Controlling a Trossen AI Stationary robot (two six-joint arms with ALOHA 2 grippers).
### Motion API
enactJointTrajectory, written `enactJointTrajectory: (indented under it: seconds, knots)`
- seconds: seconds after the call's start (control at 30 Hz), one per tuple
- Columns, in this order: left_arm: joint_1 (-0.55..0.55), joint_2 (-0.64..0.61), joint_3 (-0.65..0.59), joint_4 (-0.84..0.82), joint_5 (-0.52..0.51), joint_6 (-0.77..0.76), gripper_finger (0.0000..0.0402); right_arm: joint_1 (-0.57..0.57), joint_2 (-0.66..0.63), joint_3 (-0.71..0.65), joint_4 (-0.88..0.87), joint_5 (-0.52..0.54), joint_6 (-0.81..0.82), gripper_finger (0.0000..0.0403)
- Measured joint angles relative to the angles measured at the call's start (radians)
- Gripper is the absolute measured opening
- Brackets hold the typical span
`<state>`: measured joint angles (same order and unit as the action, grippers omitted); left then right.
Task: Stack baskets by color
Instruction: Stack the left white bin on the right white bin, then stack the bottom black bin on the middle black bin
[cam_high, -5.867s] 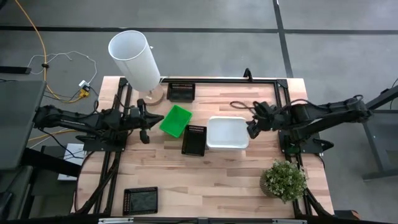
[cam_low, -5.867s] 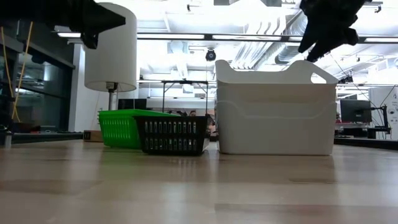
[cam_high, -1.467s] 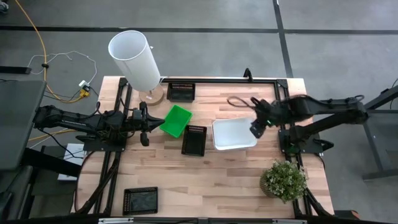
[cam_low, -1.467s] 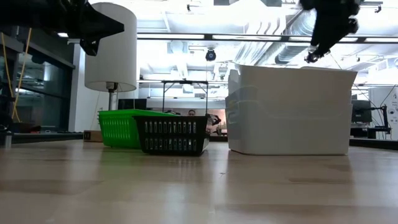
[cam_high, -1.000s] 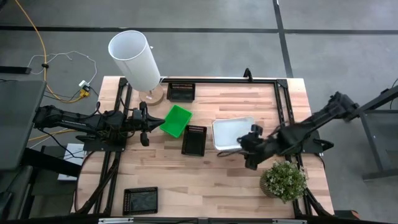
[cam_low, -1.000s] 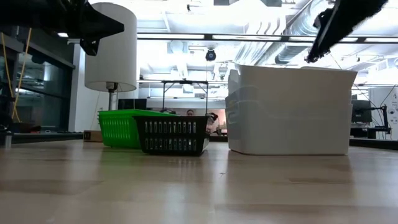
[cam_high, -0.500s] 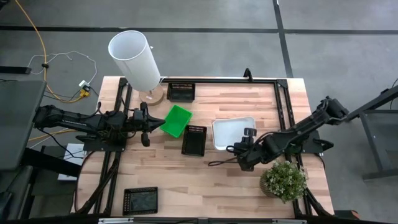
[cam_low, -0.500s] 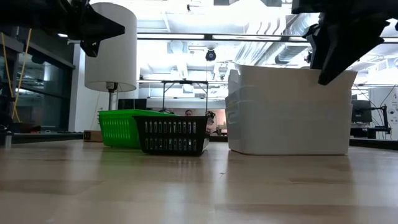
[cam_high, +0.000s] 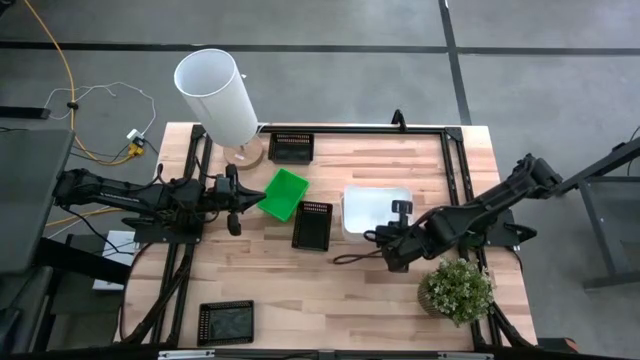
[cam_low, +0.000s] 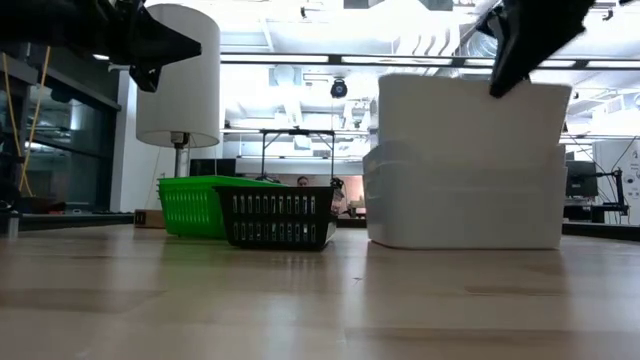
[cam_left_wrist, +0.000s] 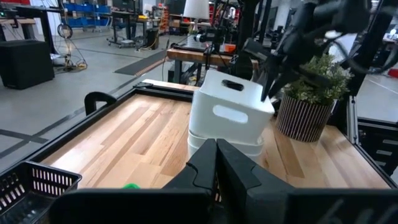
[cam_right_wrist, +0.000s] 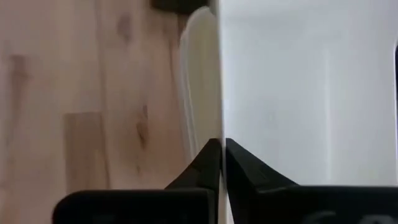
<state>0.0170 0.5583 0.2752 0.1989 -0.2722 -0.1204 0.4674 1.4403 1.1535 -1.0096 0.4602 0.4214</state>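
Two white baskets (cam_high: 372, 212) stand nested at the table's middle right. The upper one (cam_left_wrist: 231, 106) is raised and tilted in the lower one (cam_left_wrist: 224, 144). My right gripper (cam_high: 391, 240) is shut on it from the near side. A green basket (cam_high: 283, 193) and a black basket (cam_high: 312, 224) rest on the table left of them. More black baskets sit at the far edge (cam_high: 291, 147) and the near left corner (cam_high: 226, 322). My left gripper (cam_high: 232, 206) hovers shut and level at the table's left. My right gripper pinches the upper white basket's thin wall at its rim (cam_right_wrist: 220, 124) between its two fingers, one inside and one outside. The fingers (cam_low: 497, 85) slant down from the table's near right. The basket is tilted, its top (cam_low: 470, 85) raised, its lower part still inside the lower basket.
A tall white cylinder (cam_high: 215, 92) stands at the far left corner and a potted plant (cam_high: 457, 290) at the near right, close to my right arm. A dark cable (cam_high: 350, 258) loops from my right arm above the wood near the white baskets. Bare wood lies along the near middle.
My right gripper has taken hold of the upper white basket's rim from the near side. That basket has risen and tilted in the lower white basket, which has stayed in place.
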Motion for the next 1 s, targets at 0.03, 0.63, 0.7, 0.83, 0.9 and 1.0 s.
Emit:
enactJointTrajectory:
  seconds: [0.03, 0.63, 0.7, 0.83, 0.9, 1.0]
  knots:
    - [0.000, 0.000, 0.000, 0.000, 0.000, 0.000, 0.0000, -0.005, 0.000, 0.017, -0.006, -0.011, -0.015, 0.0004]
    - [0.000, 0.000, 0.000, 0.000, 0.000, 0.000, 0.0000, -0.075, 0.000, 0.043, -0.010, -0.094, -0.058, 0.0007]
    - [0.000, 0.000, 0.000, 0.000, 0.000, 0.000, 0.0000, -0.074, 0.000, 0.043, -0.010, -0.093, -0.036, 0.0017]
    - [0.000, 0.000, 0.000, 0.000, 0.000, -0.001, 0.0000, -0.076, 0.000, 0.043, -0.013, -0.092, -0.010, 0.0061]
    - [0.000, 0.000, 0.000, 0.000, 0.000, -0.008, 0.0000, -0.078, 0.000, 0.043, -0.028, -0.088, 0.005, 0.0094]
    - [0.000, 0.000, 0.000, 0.000, 0.000, -0.008, 0.0000, -0.081, -0.002, 0.043, -0.043, -0.068, 0.021, 0.0152]
